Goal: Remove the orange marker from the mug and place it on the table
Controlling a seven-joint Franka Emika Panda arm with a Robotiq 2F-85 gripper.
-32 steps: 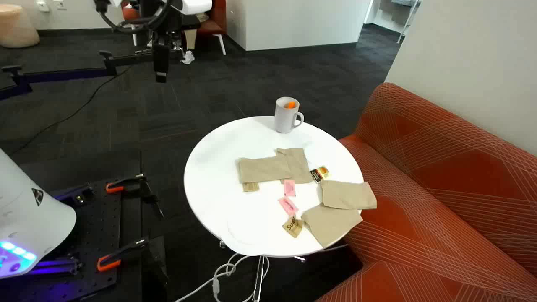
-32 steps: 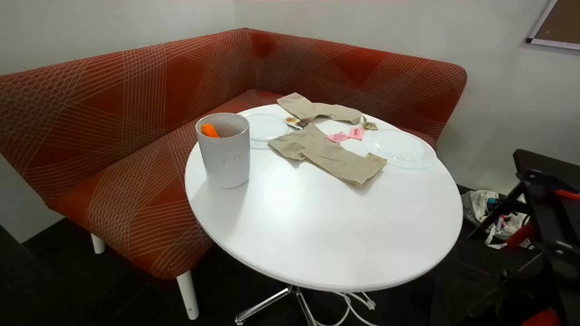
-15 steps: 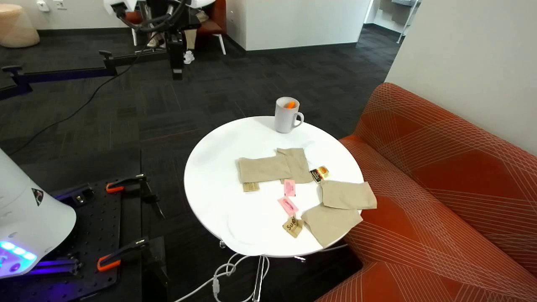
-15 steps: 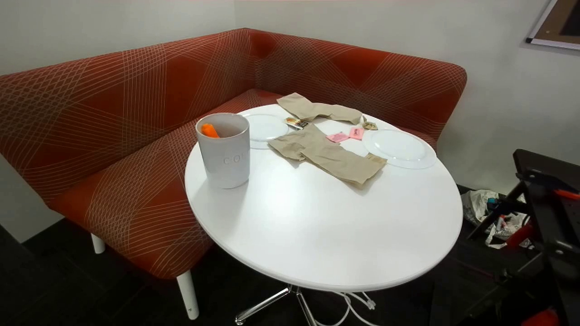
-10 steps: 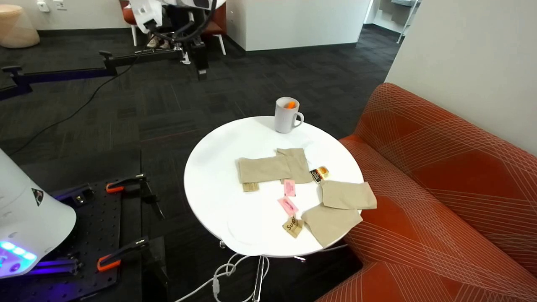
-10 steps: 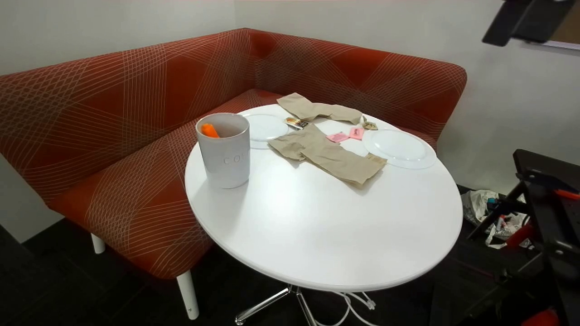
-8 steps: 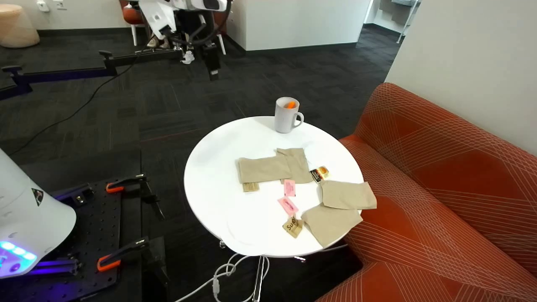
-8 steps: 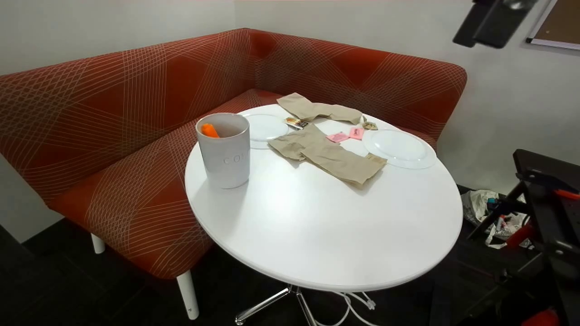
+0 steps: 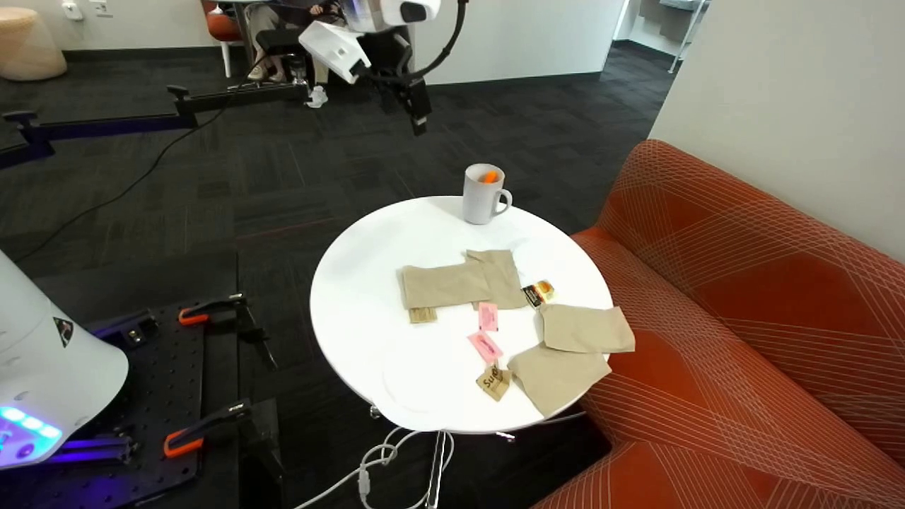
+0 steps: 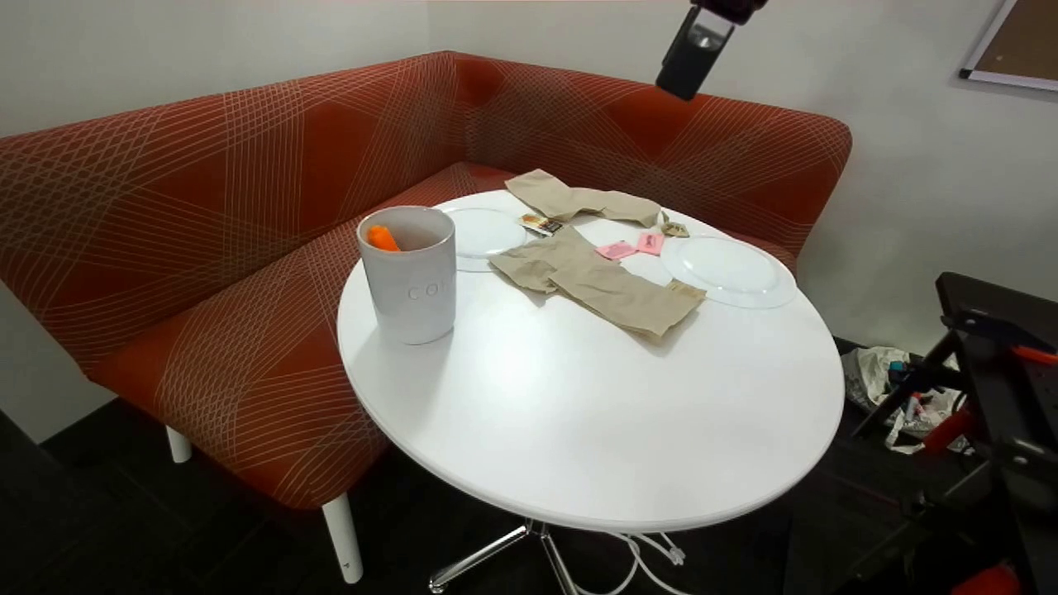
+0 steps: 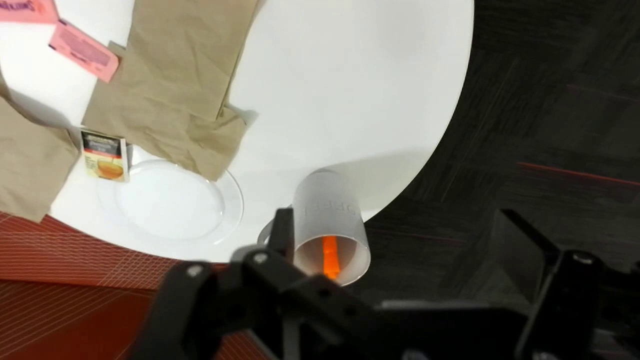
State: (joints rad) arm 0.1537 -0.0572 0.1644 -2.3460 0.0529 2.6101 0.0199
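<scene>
The mug (image 9: 477,201) stands upright near the edge of the round white table (image 9: 368,261). It also shows in an exterior view (image 10: 417,293) and in the wrist view (image 11: 325,205). The orange marker (image 11: 330,255) leans inside the mug, and its top shows below or near the rim in both exterior views (image 9: 489,177) (image 10: 383,238). My gripper (image 11: 395,220) is open and empty, with its fingers wide apart. It hangs above table height, short of the mug, in both exterior views (image 9: 419,129) (image 10: 679,83). In the wrist view the mug appears between the fingers, nearer the left one.
Tan napkins (image 9: 445,285), pink packets (image 9: 488,316) and a tea packet (image 9: 539,292) lie on the table. Clear plates (image 10: 729,271) lie there too, one (image 11: 170,200) near the mug. An orange-red sofa (image 9: 707,332) borders the table.
My gripper has moved across toward the mug, rightward in one exterior view and leftward from the upper right edge in another, and has tilted. The mug and marker have not moved.
</scene>
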